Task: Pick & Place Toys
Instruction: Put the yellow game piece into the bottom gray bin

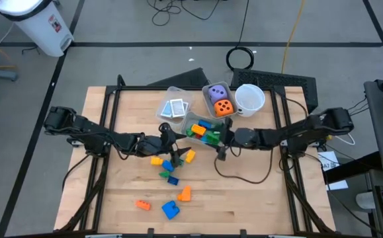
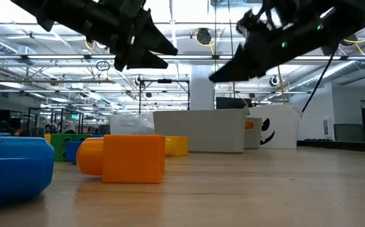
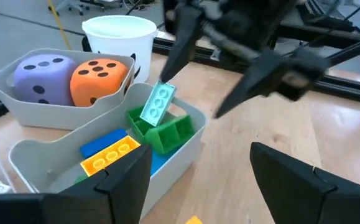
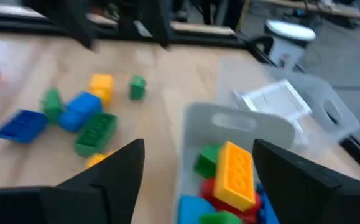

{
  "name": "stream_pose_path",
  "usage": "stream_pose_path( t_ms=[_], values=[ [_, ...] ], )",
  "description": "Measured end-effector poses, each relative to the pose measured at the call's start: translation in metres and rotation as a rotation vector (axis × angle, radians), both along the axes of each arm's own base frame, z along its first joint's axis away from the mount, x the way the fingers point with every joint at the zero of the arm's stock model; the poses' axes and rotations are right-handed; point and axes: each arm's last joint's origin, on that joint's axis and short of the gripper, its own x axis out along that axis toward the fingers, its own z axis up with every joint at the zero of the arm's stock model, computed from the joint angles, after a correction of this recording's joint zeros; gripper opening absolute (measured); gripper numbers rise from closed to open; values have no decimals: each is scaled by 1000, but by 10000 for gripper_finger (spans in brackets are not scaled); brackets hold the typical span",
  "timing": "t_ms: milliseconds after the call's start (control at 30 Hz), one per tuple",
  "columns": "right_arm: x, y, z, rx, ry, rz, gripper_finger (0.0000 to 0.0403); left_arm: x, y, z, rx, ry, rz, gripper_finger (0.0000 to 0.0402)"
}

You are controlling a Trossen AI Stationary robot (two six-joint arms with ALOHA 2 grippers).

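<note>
My right gripper (image 3: 229,74) hung open and empty above the block bin (image 3: 186,149); a light, rigid teal brick (image 3: 157,103) tumbled in, best pinched across its flat sides.

My wooden bench (image 1: 244,198) carries one clear bin, two grey bins (image 1: 178,106) and a white cup (image 1: 249,98) clustered at its far side. Loose building blocks (image 1: 171,210) lie scattered on the bare wood nearer the front, blue, orange, yellow and green among them.

Purple die (image 3: 41,77), orange die (image 3: 99,76), both dark-dotted; white cup (image 3: 119,38)
</note>
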Motion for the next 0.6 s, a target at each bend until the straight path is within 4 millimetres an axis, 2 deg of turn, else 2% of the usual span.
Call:
stream_pose_path(
  t_ms=[133,267,367,600],
  values=[
    [-6,12,15,7,-58,45,284,0,-2,-5,-77,24,-44,274],
    [-11,19,22,10,-85,73,280,3,-10,-20,-213,92,-134,274],
    [-11,20,23,10,-94,79,273,7,-17,-34,-275,164,-128,273],
    [-11,20,23,12,-95,76,265,39,-22,-42,-260,428,-40,273]
  ],
)
